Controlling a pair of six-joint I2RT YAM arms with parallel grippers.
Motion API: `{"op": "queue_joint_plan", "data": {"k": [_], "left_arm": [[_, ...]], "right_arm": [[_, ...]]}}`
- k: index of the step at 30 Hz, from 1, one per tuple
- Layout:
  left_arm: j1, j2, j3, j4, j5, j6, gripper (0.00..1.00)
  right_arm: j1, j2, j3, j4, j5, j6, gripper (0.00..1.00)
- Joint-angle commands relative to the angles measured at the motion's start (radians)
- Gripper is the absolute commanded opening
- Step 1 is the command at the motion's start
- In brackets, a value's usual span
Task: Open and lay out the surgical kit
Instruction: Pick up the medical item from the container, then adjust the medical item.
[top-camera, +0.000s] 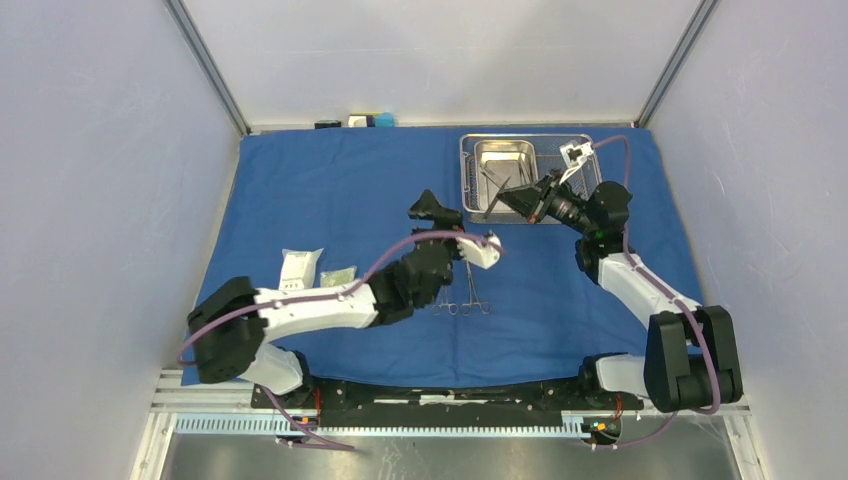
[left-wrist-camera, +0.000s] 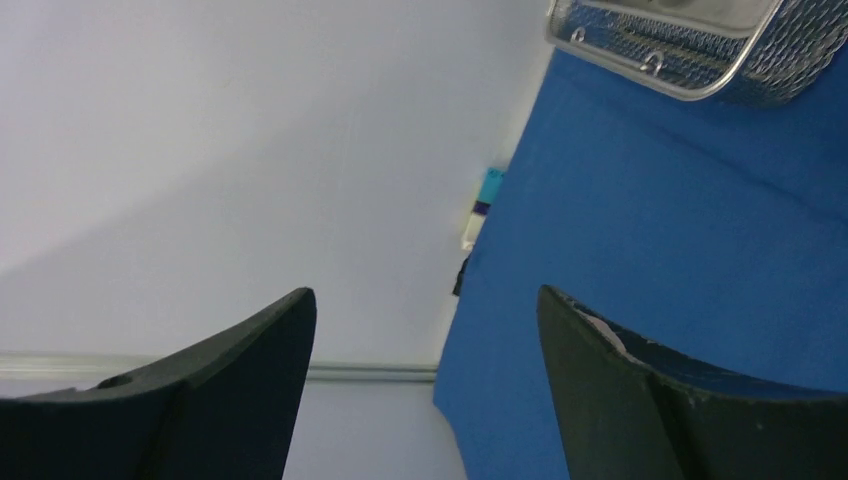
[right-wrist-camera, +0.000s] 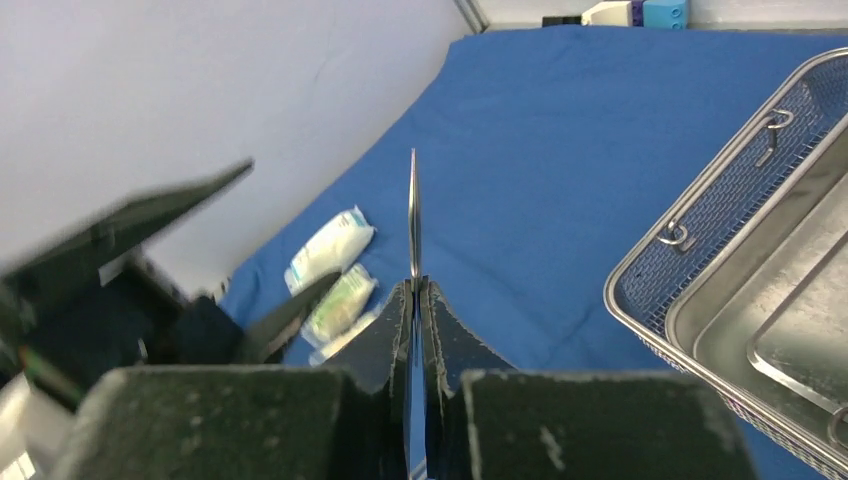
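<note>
The piece of the surgical kit you have in hand is a slim steel instrument (right-wrist-camera: 413, 220). Your right end effector (right-wrist-camera: 414, 292) is clamped shut on it, at the near edge of the mesh tray (top-camera: 590, 160) on the far right of the blue cloth wrap (top-camera: 340, 190). Expect it to be light, rigid and slick: polished metal on hard pads can pivot or slip if you swing it fast, so a grip near the hinge or shank is likely to steady it better than one at the thin tip. From the right wrist it shows edge-on as a narrow bright blade standing straight up from the jaws, so you cannot tell from here which end you hold. The tray looks stiff and the heaviest part, best taken by its rim, with the shiny inner pan (top-camera: 503, 163) sitting inside it. The wrap is soft, spread flat and will likely bunch if dragged. Your left end effector (left-wrist-camera: 425, 350) is wide open with nothing between its fingers (left-wrist-camera: 250, 350), hovering over the middle of the cloth. Just near of it lie the laid-out instruments (top-camera: 462, 297), side by side with ring handles toward you. The small packets (top-camera: 300, 268) lie near left; they look light and crinkly.
</note>
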Motion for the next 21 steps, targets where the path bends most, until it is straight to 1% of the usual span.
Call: {"op": "queue_joint_plan", "data": {"k": [1,2,3,6,9,11,14,16,17,21], "left_arm": [[0.121,-0.131,0.247,-0.765,0.314,-0.634,0.88],[0.172,-0.137,0.314,-0.894,0.425,-0.738,0.89],[0.216,-0.138,0.366,-0.993,0.572,-0.807,0.89],[0.336,-0.135,0.497,-1.169,0.984,-0.91,0.89],[0.426,-0.132,0.553,-1.186,1.272,-1.019,0.89],[0.474,-0.123,0.548,-1.133,1.444,-1.112,0.89],[0.492,-0.107,0.513,-1.049,1.592,-1.198,0.88],[0.491,-0.095,0.492,-0.98,1.668,-1.261,0.88],[0.491,-0.086,0.482,-0.934,1.687,-1.308,0.89],[0.49,-0.025,0.508,-0.853,1.727,-1.372,0.89]], "right_arm": [[-0.009,-0.026,-0.029,-0.008,-0.141,-0.178,0.01],[-0.009,-0.02,-0.04,0.023,-0.179,-0.172,0.02],[-0.009,-0.012,-0.054,0.087,-0.225,-0.158,0.01],[-0.009,0.011,-0.109,0.274,-0.293,-0.075,0.01],[-0.006,0.022,-0.165,0.477,-0.321,0.033,0.0],[-0.004,0.025,-0.185,0.588,-0.334,0.11,0.0],[0.0,0.014,-0.193,0.651,-0.352,0.152,0.01],[0.009,0.003,-0.194,0.657,-0.356,0.161,0.01],[0.018,0.0,-0.195,0.657,-0.361,0.159,0.01],[0.058,-0.001,-0.197,0.625,-0.378,0.126,0.01]]}}
